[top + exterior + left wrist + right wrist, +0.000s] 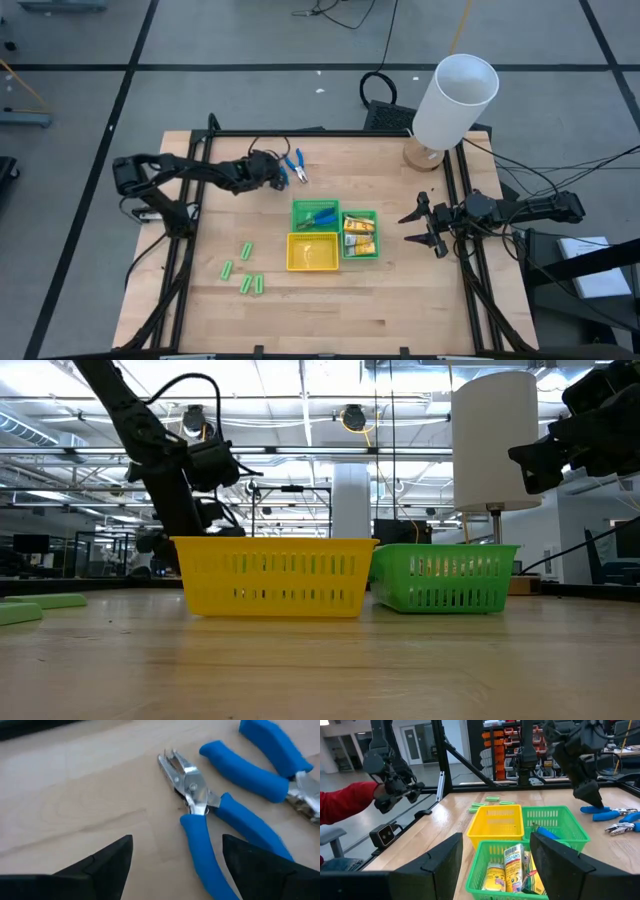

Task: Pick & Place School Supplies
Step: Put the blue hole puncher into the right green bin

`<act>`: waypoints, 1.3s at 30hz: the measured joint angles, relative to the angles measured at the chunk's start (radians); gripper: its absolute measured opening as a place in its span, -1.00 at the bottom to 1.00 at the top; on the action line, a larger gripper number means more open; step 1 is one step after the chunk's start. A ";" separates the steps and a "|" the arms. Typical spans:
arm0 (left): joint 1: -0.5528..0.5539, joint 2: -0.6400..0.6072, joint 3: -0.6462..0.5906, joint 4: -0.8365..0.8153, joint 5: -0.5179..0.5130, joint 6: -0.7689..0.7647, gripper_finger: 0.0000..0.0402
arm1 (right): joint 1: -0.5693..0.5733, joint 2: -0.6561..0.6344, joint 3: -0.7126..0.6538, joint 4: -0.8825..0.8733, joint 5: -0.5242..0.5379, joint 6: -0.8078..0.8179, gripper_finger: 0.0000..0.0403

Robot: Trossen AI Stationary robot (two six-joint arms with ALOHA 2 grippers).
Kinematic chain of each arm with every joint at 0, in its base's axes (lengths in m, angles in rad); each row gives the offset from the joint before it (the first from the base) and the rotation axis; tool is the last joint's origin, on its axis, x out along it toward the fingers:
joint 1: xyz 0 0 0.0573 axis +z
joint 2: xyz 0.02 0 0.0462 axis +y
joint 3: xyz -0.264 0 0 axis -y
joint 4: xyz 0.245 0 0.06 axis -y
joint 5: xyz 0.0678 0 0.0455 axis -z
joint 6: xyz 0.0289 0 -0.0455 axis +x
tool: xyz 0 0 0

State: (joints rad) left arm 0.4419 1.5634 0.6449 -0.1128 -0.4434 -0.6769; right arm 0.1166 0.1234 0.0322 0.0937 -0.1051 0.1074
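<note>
The step in hand looks like the pick of a blue-handled plier tool: in the high view the left gripper (pixel 277 176) sits in the upper middle of the frame, just left of the two blue-handled pliers (pixel 295 166) lying on the wooden table (pixel 400 300). From the left wrist view its fingers stand wide apart and empty, with the nearer plier (pixel 210 820) lying between and just ahead of them — handles toward the lower right of that frame, metal nose toward the upper middle — and the second plier (pixel 270 770) at the upper right. The next move likely calls for lowering over the handles and closing squarely, without catching the neighbour. A third plier already lies in the green tray (pixel 318 214) at frame centre; the yellow tray (pixel 312 252) sits below it, packets (pixel 359 236) fill the small green tray to the right, and green sticks (pixel 245 272) lie at lower left. The right gripper (pixel 428 228) waits part open at mid-right — empty.
</note>
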 joint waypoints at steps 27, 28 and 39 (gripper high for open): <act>-0.013 0.085 0.001 0.012 0.029 -0.032 -0.12 | 0.000 0.000 0.000 0.000 0.000 0.000 0.12; -0.013 0.085 0.000 0.012 0.029 -0.032 -0.15 | 0.000 0.000 0.000 0.000 0.000 0.000 0.12; -0.014 0.085 0.000 0.013 0.036 -0.014 -0.43 | 0.000 0.000 0.000 0.000 0.000 0.000 0.12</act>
State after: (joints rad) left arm 0.4282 1.6485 0.6453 -0.1000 -0.4075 -0.6913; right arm 0.1165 0.1234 0.0322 0.0937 -0.1051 0.1074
